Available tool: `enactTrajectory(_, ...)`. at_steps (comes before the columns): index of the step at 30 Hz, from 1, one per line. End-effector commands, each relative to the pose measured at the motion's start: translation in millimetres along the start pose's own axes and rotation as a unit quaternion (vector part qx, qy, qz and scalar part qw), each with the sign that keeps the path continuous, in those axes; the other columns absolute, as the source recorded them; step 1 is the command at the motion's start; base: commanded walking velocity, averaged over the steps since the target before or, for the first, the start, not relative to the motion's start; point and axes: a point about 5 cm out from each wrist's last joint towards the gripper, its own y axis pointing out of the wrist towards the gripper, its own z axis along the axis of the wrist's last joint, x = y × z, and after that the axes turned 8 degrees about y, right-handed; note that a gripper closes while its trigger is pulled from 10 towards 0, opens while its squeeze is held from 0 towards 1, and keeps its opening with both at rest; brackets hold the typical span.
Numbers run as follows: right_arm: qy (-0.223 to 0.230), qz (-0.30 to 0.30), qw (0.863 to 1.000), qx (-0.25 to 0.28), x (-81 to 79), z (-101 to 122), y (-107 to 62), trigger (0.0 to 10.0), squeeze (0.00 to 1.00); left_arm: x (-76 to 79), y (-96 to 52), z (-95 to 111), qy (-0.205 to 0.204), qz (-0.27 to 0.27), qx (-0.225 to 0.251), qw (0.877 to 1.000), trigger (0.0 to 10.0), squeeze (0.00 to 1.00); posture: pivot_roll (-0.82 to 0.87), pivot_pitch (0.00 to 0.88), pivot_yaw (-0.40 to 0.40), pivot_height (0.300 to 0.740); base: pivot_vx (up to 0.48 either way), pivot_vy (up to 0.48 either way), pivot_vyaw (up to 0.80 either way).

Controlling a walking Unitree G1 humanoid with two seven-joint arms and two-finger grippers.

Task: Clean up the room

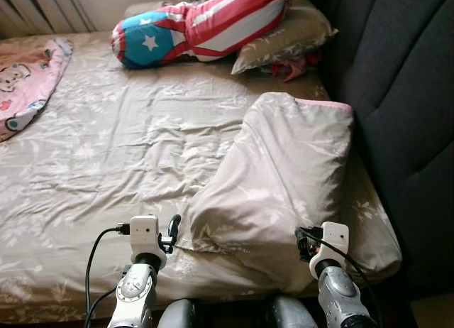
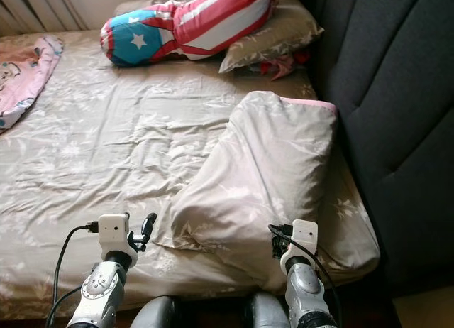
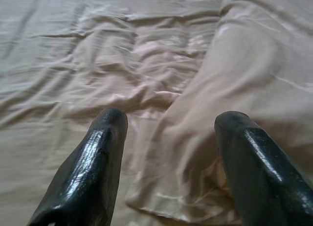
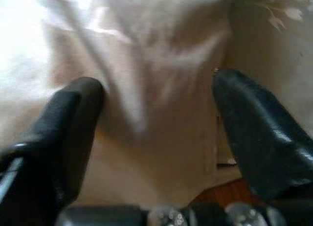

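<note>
A big beige pillow (image 1: 284, 172) lies askew on the near right part of the bed, one end by the headboard. My left gripper (image 1: 173, 228) sits at the pillow's near left corner. In the left wrist view it (image 3: 171, 121) is open, with that corner of the pillow (image 3: 234, 64) lying between its fingers (image 3: 105, 138). My right gripper (image 1: 306, 241) rests against the pillow's near edge. The right wrist view shows it (image 4: 159, 89) open too, with pillow cloth (image 4: 156, 64) between the fingers (image 4: 244, 113).
The bed's beige flowered sheet (image 1: 106, 150) is wrinkled. A flag-patterned bolster (image 1: 198, 23) leans on a second pillow (image 1: 291, 33) at the far end, with a red item (image 1: 292, 67) below it. A pink blanket (image 1: 25, 79) lies far left. The dark upholstered headboard (image 1: 404, 94) runs along the right.
</note>
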Motion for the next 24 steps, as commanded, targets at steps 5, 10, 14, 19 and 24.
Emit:
enactTrajectory(5,0.033,-0.016,0.999,-0.025,2.4,-8.8,-2.0,10.0,1.00,-3.7,-4.7,-4.7,0.003,0.001,-0.011,1.000,10.0,0.00,-0.07,0.226,0.031,0.666,0.000,0.000,0.00)
enactTrajectory(10,0.089,-0.004,0.995,-0.053,4.4,-10.4,-0.3,10.0,1.00,-5.1,-5.4,-3.1,0.006,-0.001,-0.007,1.000,10.0,0.00,-0.06,0.231,0.041,0.666,0.000,0.000,0.00)
enactTrajectory(14,0.100,-0.004,0.993,-0.063,5.1,-9.3,1.0,10.0,0.60,-7.6,-6.3,-2.9,0.009,-0.001,-0.007,1.000,10.0,0.00,-0.04,0.235,0.051,0.666,0.000,0.000,0.00)
enactTrajectory(19,0.090,0.005,0.990,-0.108,3.0,-15.9,0.6,10.0,0.00,-11.7,-6.9,-1.1,0.015,-0.002,-0.005,1.000,10.0,0.00,-0.03,0.239,0.065,0.666,0.000,0.000,0.00)
enactTrajectory(24,0.088,0.028,0.982,-0.162,-3.0,-34.1,-6.1,10.0,0.00,-13.4,-8.1,0.8,0.020,-0.004,-0.003,1.000,10.0,0.00,-0.01,0.243,0.080,0.666,0.000,0.000,0.00)
